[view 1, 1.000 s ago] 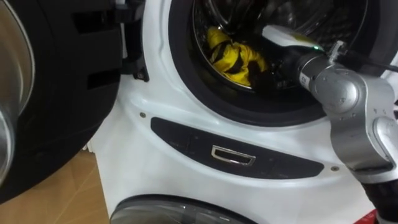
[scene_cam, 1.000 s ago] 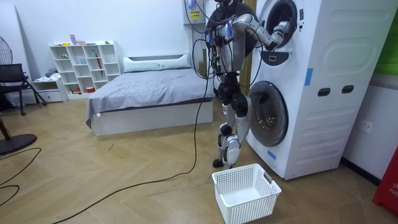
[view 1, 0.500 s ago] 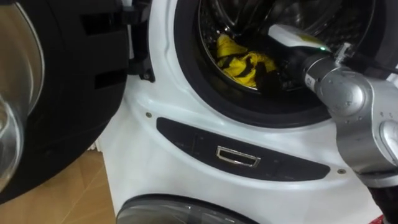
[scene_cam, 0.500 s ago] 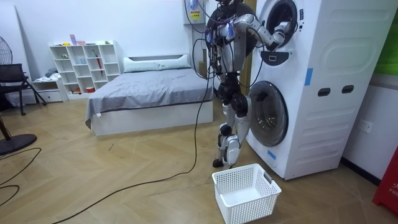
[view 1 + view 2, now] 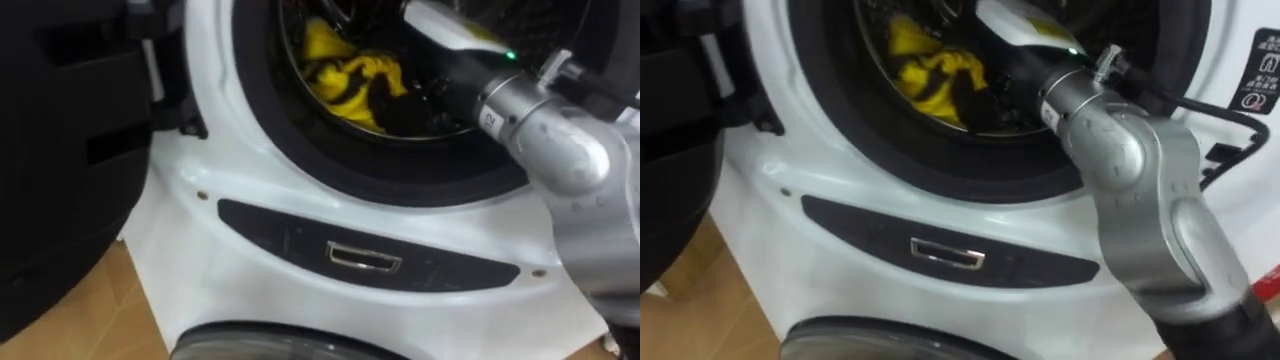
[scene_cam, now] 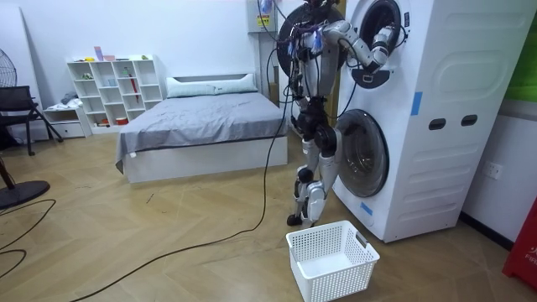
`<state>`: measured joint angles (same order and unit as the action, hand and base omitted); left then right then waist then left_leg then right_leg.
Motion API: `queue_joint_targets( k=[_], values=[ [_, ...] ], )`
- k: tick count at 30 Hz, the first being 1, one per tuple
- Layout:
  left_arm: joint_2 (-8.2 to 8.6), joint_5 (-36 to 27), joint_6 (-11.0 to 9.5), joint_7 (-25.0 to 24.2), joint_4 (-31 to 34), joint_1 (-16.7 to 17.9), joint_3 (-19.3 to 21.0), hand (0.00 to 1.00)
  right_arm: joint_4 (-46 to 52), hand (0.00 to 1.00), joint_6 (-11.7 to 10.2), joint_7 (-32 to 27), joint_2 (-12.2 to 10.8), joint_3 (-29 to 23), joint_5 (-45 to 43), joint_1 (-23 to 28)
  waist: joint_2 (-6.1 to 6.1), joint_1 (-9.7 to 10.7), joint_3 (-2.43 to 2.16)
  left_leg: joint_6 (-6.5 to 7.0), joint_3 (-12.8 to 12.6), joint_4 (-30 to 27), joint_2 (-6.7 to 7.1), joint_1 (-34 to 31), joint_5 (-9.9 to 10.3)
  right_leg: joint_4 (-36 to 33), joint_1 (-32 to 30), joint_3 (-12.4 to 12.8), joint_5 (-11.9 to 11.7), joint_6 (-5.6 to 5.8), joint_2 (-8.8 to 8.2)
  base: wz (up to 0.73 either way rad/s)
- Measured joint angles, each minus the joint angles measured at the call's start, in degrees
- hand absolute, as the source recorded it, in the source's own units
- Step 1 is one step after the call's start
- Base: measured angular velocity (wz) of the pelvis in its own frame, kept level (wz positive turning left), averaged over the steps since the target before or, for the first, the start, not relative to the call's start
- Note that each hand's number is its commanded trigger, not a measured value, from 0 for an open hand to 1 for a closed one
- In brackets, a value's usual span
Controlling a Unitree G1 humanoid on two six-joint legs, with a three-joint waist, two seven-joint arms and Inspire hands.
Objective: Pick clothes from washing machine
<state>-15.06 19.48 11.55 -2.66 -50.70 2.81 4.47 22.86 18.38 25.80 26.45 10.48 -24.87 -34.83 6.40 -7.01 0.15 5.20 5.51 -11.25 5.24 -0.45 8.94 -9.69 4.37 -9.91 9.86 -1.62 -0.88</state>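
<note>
1. The right hand (image 5: 418, 102) is inside the upper drum of the white washing machine (image 5: 225, 170). Its arm comes in over the lower right of the round opening. The hand is dark against the dark drum, so I cannot tell whether its fingers are curled or straight.
2. The yellow-and-black cloth (image 5: 345, 72) lies in the drum just left of the hand. Its dark end meets the hand's tip, but I cannot tell whether it is gripped.
3. Up and to the right of the arm, on the machine's front, is 1 dark label (image 5: 1262, 68) with white print and a small symbol. The print is too small to read.
4. Straight below the hand runs a dark control strip (image 5: 290, 235) with 1 chrome-framed slot (image 5: 362, 257) at its middle.
5. Far left of the hand hangs the open black door (image 5: 60, 170). Well below the hand shows the rim of the lower door (image 5: 270, 345).
6. In the room view the robot stands upright against the machine's front, its right arm raised into the upper opening. 1 blue sticker (image 6: 416, 102) is on the machine's side, below the hand and to the room view's right of it. 1 white basket (image 6: 333, 258) sits on the wood floor far below the hand, near the robot's feet.
</note>
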Motion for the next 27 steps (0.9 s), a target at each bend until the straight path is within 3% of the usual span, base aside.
queue_joint_targets(
  k=[3, 5, 8, 13, 14, 20, 27],
  values=[
    [0.12, 0.2, -0.9, 0.4, 0.0, 2.5, 1.6, 0.00, 4.5, 1.00, -3.3, -1.8, 1.2, -4.0, 7.8, 5.0, -1.05, 0.9, -0.03, 0.06, -0.3, 0.3, 0.10, 0.9, 0.1, 0.2, 0.6, 1.8, -0.2, 0.33, -0.44, 0.05],
    [0.22, 0.2, -1.7, 1.3, 0.0, 3.9, 3.1, 0.00, 8.6, 1.00, -5.9, -2.3, 2.1, -6.8, 14.6, 8.2, -1.86, 2.0, 0.19, 0.65, -0.4, 0.6, 0.10, 1.0, 0.4, 0.2, 0.7, 2.0, -0.1, 0.50, -0.47, 0.19],
    [0.56, 0.2, -1.7, 1.3, 0.1, 5.4, 5.2, 0.00, 12.2, 1.00, -8.0, -4.7, 2.2, -12.0, 20.9, 13.8, -2.63, 3.3, -0.29, 0.66, -0.9, 0.6, 0.25, 1.0, 0.4, 0.1, 1.0, 2.0, -0.3, 0.82, -0.76, 0.04],
    [0.53, 0.2, -3.1, 2.3, 0.2, 6.5, 6.8, 0.00, 14.7, 1.00, -12.0, -6.4, 2.4, -14.5, 28.4, 19.4, -3.42, 4.1, -0.24, 1.10, -2.2, 0.5, 0.38, 2.1, 0.7, 0.1, 2.1, 3.6, -0.2, 1.05, -0.95, -0.01],
    [0.52, 0.4, -3.2, 2.3, 0.6, 7.2, 6.9, 0.00, 14.6, 1.00, -12.3, -6.6, 2.6, -14.7, 29.1, 19.8, -3.65, 4.5, -0.40, 1.98, -2.2, 0.5, 0.33, 2.2, 1.3, 0.1, 2.2, 4.1, 0.1, 1.59, -0.86, 0.00],
    [2.44, 2.8, -3.2, 2.4, 3.4, 10.3, 9.1, 0.00, 16.1, 1.00, -12.8, -6.4, 2.6, -20.0, 38.5, 24.5, -3.73, 5.1, -0.39, 2.05, -3.0, 0.4, 0.42, 2.2, 1.3, 0.1, 2.1, 5.2, -0.2, 2.28, -0.98, 0.07],
    [2.48, 3.5, -3.2, 2.5, 4.2, 12.1, 11.3, 0.00, 18.3, 1.00, -12.8, -6.3, 4.0, -24.3, 48.3, 28.3, -3.96, 5.4, -0.51, 2.68, -3.9, 0.3, 0.42, 2.1, 1.7, 0.1, 2.0, 5.2, -0.4, 2.44, -1.07, 0.01]
  ],
)
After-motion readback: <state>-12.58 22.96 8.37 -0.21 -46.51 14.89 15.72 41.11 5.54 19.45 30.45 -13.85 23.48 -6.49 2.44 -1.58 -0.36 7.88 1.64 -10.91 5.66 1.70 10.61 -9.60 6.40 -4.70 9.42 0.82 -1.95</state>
